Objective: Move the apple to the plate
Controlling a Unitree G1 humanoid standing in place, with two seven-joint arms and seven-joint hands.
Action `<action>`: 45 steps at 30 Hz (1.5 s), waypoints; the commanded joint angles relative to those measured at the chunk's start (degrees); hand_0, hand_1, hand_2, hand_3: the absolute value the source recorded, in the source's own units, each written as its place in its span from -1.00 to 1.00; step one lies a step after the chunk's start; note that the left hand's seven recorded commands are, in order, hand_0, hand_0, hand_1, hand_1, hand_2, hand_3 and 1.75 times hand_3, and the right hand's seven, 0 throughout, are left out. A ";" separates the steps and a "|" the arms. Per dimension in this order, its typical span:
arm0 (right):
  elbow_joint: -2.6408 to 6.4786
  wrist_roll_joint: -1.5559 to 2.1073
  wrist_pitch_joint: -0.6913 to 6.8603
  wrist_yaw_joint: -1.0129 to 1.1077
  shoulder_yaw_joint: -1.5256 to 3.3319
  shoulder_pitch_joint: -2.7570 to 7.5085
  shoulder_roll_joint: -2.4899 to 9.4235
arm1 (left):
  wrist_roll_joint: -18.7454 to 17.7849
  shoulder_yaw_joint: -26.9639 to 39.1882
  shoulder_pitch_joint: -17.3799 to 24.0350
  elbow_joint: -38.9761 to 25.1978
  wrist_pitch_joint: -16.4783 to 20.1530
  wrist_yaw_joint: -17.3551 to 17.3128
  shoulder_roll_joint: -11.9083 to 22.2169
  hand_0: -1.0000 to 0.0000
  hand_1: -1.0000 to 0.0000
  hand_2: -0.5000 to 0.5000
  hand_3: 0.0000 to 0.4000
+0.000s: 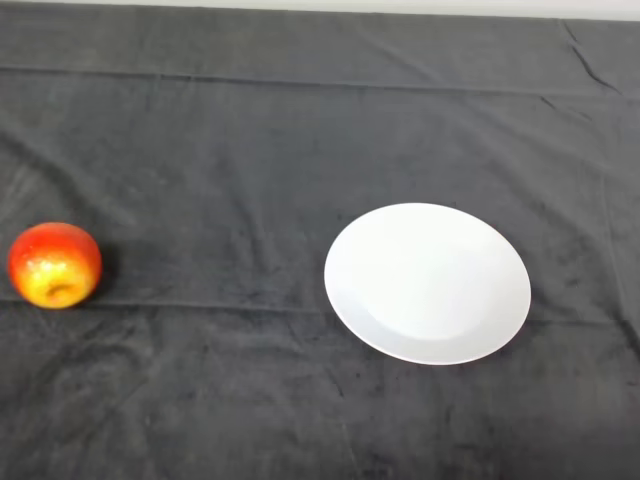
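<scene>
— What's on the table, from the head view?

— A round, glossy white plate (pixel 428 283) on the dark grey cloth (pixel 250 150), a little right of the middle. Nothing lies on it.

— And the apple?

— A red and yellow apple (pixel 54 264), shiny, well to the left of the plate and about level with it, close to the left edge of the view. It sits on the cloth, well apart from the plate, with its dimpled end turned toward the camera.

— The robot's hand?

— No part of it shows here, so I can't tell you how it stands.
</scene>
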 commanded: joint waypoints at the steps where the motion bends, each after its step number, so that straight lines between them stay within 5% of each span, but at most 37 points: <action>1: 0.26 -0.11 -0.24 0.40 -0.71 0.16 -2.30 | 0.09 2.07 -1.38 2.53 0.53 -0.35 1.87 1.00 1.00 0.00 -1.00; 16: 0.27 -0.11 -0.24 0.40 -0.71 0.16 -2.31 | 0.64 2.03 -2.63 1.71 -1.05 -0.36 2.64 1.00 1.00 0.00 -1.00; 45: 0.36 -0.09 -0.25 0.45 -0.74 0.13 -2.34 | 2.10 2.07 -5.77 1.49 -14.06 -2.19 2.46 1.00 1.00 0.00 -1.00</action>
